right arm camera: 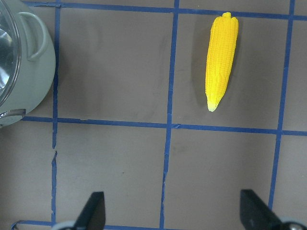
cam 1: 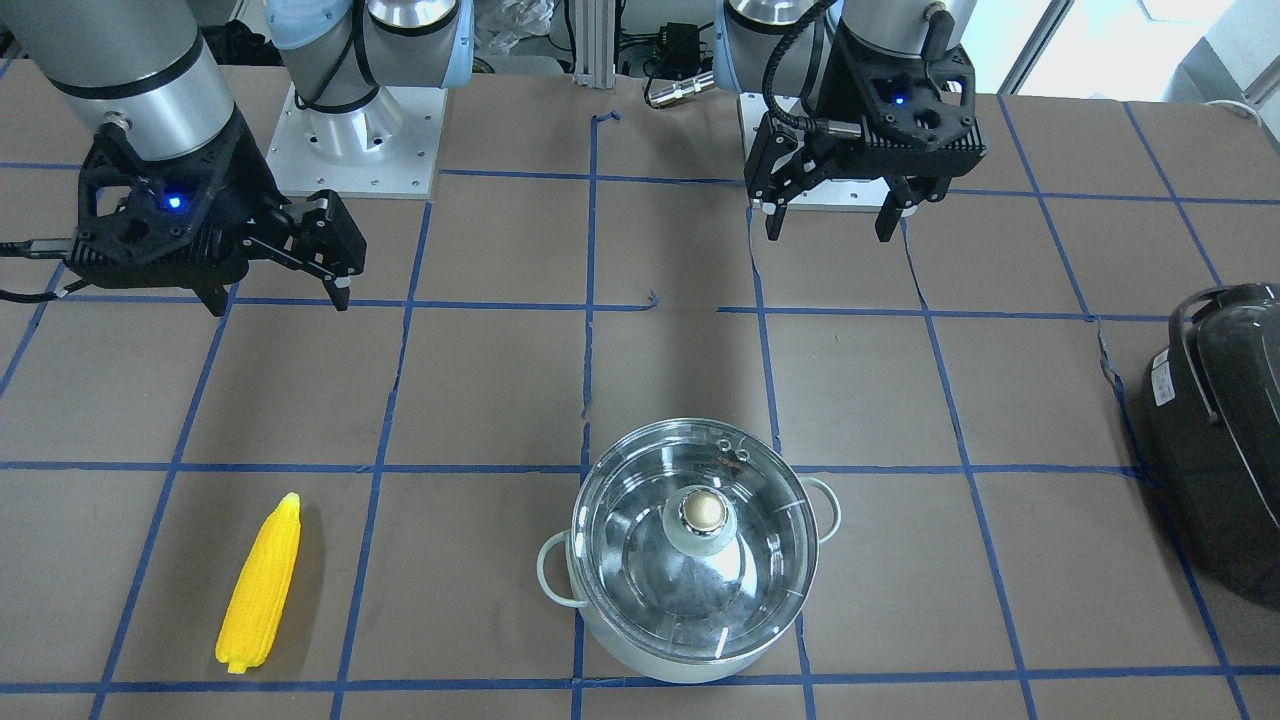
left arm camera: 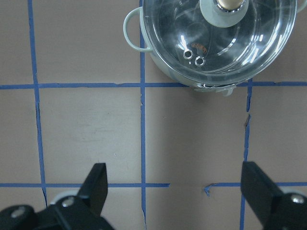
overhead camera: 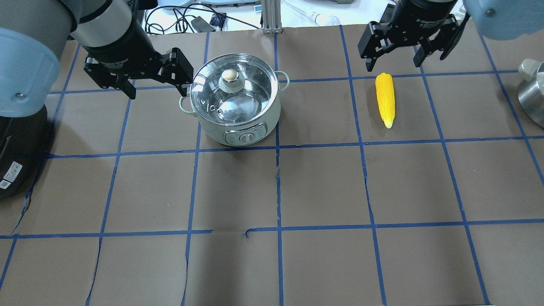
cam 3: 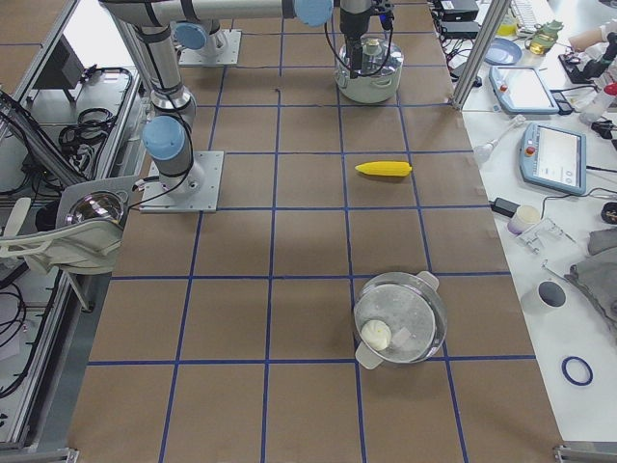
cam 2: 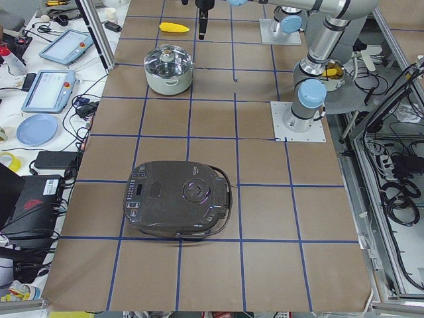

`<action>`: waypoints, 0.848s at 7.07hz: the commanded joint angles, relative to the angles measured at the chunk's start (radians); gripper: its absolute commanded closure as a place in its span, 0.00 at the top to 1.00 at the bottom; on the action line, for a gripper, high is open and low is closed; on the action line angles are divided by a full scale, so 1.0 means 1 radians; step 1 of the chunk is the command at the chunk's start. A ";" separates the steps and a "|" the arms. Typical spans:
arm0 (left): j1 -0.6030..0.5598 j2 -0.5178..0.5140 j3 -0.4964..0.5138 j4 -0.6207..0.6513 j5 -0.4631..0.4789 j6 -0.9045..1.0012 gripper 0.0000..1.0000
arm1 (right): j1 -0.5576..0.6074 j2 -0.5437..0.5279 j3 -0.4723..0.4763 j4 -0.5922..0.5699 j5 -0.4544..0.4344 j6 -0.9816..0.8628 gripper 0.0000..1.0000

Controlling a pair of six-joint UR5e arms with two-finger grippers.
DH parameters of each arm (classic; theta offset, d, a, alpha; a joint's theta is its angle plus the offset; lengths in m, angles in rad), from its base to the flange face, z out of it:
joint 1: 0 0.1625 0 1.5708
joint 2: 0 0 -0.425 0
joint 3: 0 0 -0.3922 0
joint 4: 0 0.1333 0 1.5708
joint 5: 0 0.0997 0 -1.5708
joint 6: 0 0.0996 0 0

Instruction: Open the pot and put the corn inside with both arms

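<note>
The steel pot (cam 1: 650,662) stands with its glass lid (cam 1: 640,560) on; the metal knob (cam 1: 703,512) is on top. The yellow corn (cam 1: 262,583) lies flat on the table, well apart from the pot. My left gripper (cam 1: 830,230) is open and empty, above the table on the robot side of the pot (overhead camera: 212,129). In the left wrist view its fingers (left arm camera: 96,184) are spread, with the pot (left arm camera: 158,62) beyond them. My right gripper (cam 1: 278,300) is open and empty, above the table on the robot side of the corn (overhead camera: 385,99). The corn (right arm camera: 219,62) also shows in the right wrist view.
A large black rounded appliance (cam 1: 1220,440) sits at the table's end on my left side. An open steel bowl (cam 3: 400,318) stands at the end on my right side. Blue tape lines grid the brown table (overhead camera: 323,187). Operators' devices lie beyond the far edge.
</note>
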 commanded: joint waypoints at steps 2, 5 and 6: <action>0.000 0.003 -0.001 0.000 0.005 0.000 1.00 | -0.005 0.001 0.000 -0.002 0.001 -0.001 1.00; 0.000 0.003 -0.001 0.000 0.002 0.000 1.00 | -0.005 0.001 0.000 0.000 -0.002 0.001 1.00; 0.000 0.003 -0.001 0.000 0.001 0.000 1.00 | -0.005 -0.001 0.014 -0.001 -0.001 0.001 1.00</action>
